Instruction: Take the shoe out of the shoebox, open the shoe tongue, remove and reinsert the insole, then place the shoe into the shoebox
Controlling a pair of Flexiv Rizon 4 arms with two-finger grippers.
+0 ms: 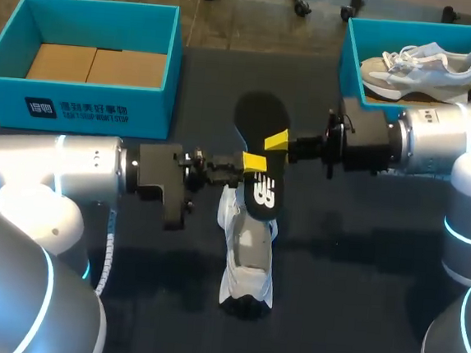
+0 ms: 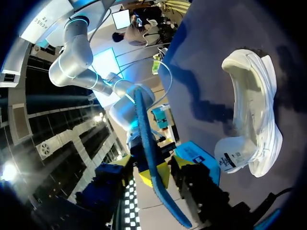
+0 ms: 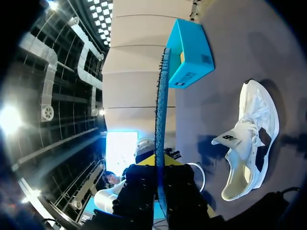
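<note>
Left arm (image 1: 71, 170) and right arm (image 1: 424, 143), meeting at the insole (image 1: 257, 112), bar the middle above the shoe (image 1: 248, 264); bench (image 1: 356, 303) lies bare beside it; left box (image 1: 93, 106) and right box (image 1: 351, 63) wall the far corners.

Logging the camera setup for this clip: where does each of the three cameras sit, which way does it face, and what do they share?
Head view: fixed above and behind, looking down on the table; left arm and right arm enter from the sides.
Left wrist view: on the left wrist, looking along its jaws, opening around the insole; right arm beyond.
Right wrist view: on the right wrist, looking along its jaws, shut on the insole.
Shared: all show insole and shoe.
</note>
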